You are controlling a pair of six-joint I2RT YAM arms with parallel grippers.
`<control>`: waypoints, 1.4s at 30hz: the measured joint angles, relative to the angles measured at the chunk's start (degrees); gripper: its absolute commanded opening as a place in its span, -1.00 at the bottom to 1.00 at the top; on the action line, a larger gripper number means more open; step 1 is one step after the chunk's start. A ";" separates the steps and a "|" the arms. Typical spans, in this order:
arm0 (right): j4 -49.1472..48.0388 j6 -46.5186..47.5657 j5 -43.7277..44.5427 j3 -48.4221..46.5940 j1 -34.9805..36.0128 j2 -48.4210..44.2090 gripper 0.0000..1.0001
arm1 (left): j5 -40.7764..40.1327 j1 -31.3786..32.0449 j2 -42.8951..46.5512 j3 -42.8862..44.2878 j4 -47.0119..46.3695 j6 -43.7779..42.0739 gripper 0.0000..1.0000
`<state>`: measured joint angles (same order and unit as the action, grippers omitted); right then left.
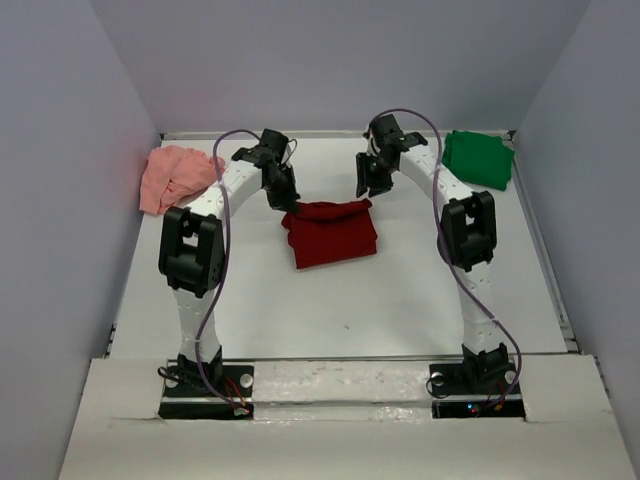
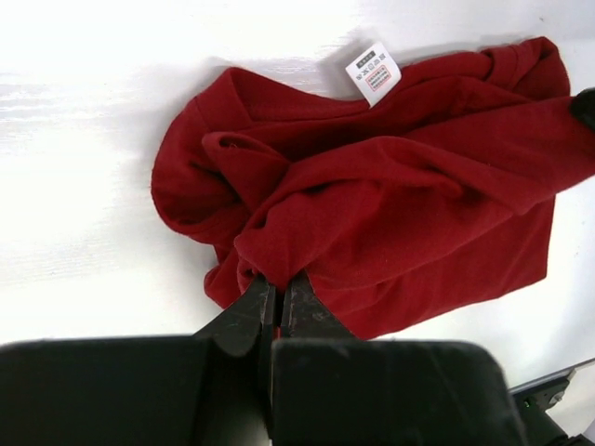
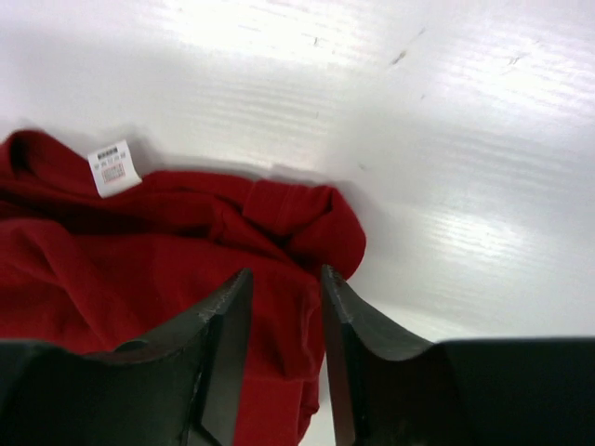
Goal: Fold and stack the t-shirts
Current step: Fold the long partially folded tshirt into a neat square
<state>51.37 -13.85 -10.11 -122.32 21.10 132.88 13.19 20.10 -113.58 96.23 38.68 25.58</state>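
The dark red t-shirt lies partly folded at the table's middle, with a white label showing. My left gripper is shut on the shirt's far left corner, pinching a fold between its tips. My right gripper is open above the shirt's far right corner, with red cloth between its fingers but not clamped. The bright green t-shirt lies folded at the far right. The pale salmon-pink t-shirt lies crumpled at the far left.
White walls enclose the table on three sides. Both arm bases stand on the near edge, with purple cables looping along the arms.
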 measured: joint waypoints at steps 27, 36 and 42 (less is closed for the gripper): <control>2.62 2.69 -0.02 2.51 0.22 -13.14 -1.00 | -14.51 -1.33 2.03 3.78 0.76 1.68 0.15; 1.75 0.48 -0.46 10.60 7.13 -10.99 -1.00 | -9.70 1.84 14.34 -6.21 -0.83 2.27 -1.00; 2.71 -0.57 -0.39 6.27 8.24 -5.29 -1.00 | -6.64 6.58 13.44 -6.73 -3.32 2.99 -1.00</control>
<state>54.08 -14.41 -10.50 -116.05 29.34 127.59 6.55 26.68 -100.14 89.49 35.35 28.58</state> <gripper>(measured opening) 0.010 0.014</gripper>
